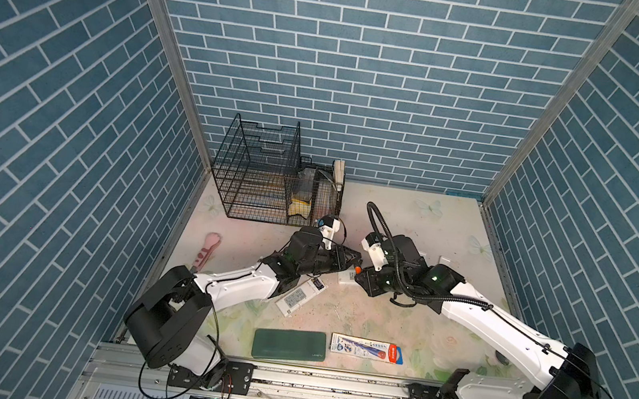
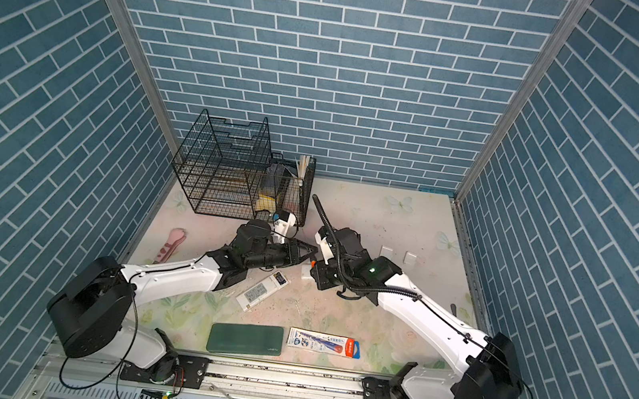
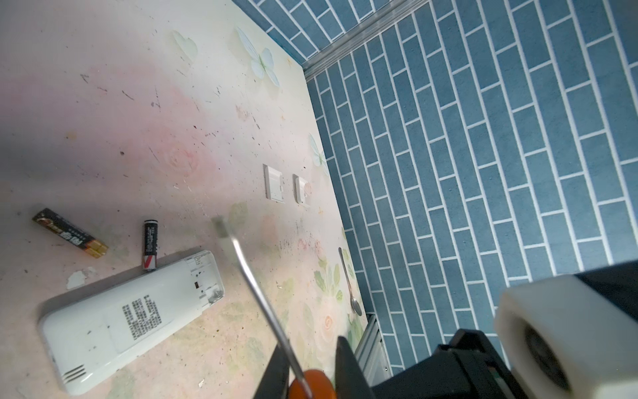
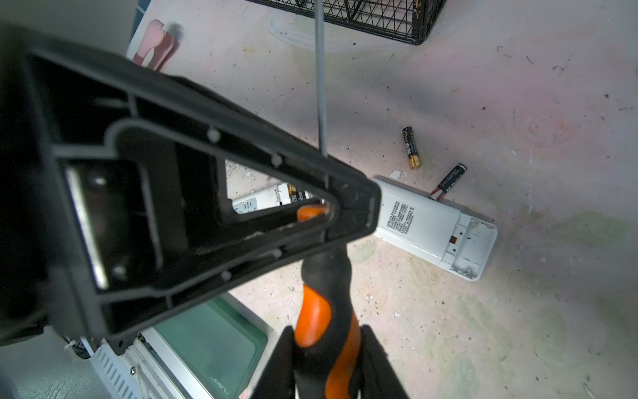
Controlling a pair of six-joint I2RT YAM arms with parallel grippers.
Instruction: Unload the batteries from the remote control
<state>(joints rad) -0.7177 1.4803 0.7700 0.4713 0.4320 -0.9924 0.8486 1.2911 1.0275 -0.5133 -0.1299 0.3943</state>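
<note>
Handover of the tool is the step I judge to be in hand, with the unloading about half done. At the left of a top view, a long white plastic remote control [image 1: 298, 297] lies back-up just under my left forearm. Its cover is off, and in the right wrist view I glimpse two slim black batteries [image 4: 293, 196] seated in its bay.

My left gripper [image 3: 310, 371] is clamped tight on the orange neck of the screwdriver [image 4: 322, 304], which has an orange-and-black rubber handle. The bare steel shaft juts past the jaws over the table, its tip blurred.

Beneath the spot where the arms meet lies a second white remote [image 3: 121, 311], back-up, its bay open and empty. One black gold-ended battery [image 3: 69, 233] rests on the flowered tabletop [image 3: 138, 103] near it but apart. Another black battery with a red-and-white end [image 3: 151, 245] touches its long edge.

Further right, my right gripper [image 4: 328, 374] is closed narrow round the lower handle, so both pincers hold the same tool. Beyond it, two small white plastic covers [image 3: 274, 183] lie side by side near the right wall.

Next, I think the right must let go cleanly. The left then has to swing the blade back to the loaded remote and lever under one end of a cell. That remote lies loose, so I would pin it with the freed right gripper first.
</note>
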